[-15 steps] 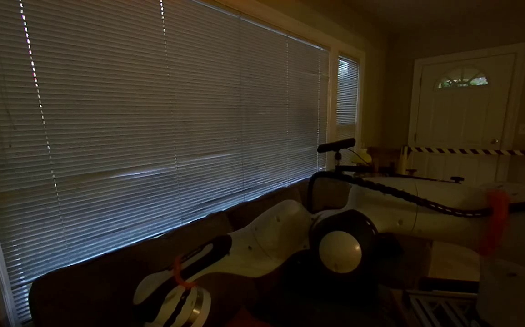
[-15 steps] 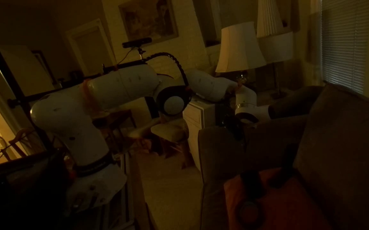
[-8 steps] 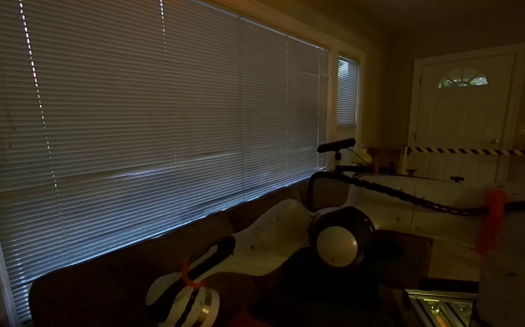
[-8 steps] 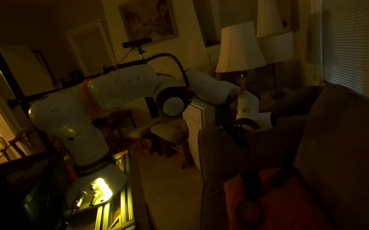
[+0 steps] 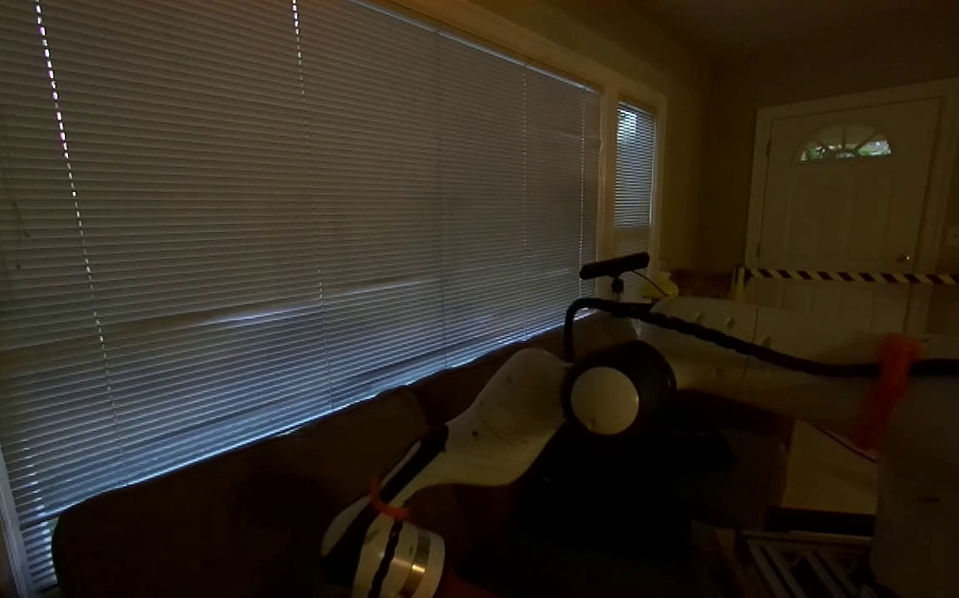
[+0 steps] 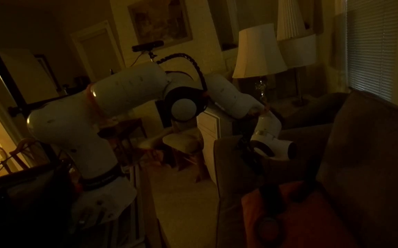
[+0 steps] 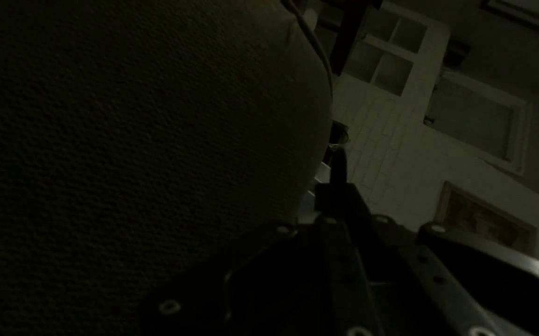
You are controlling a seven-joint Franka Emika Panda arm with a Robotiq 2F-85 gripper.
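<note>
While the claw (image 7: 338,163) sits closed, likely on something thin, the orange cushion (image 6: 309,220) lies apart on the sofa (image 6: 367,148)

Because its tips stop just short of meeting, I read the grip as narrow and likely not empty. In the wrist view, dim fabric (image 7: 148,154), likely the sofa's, fills the left; contact cannot be judged. In an exterior view, the cushion is at the near right, bearing dark objects (image 6: 271,199) too murky to identify. From this I judge any grasp of them undone; whether something has already been placed does not show.
</note>
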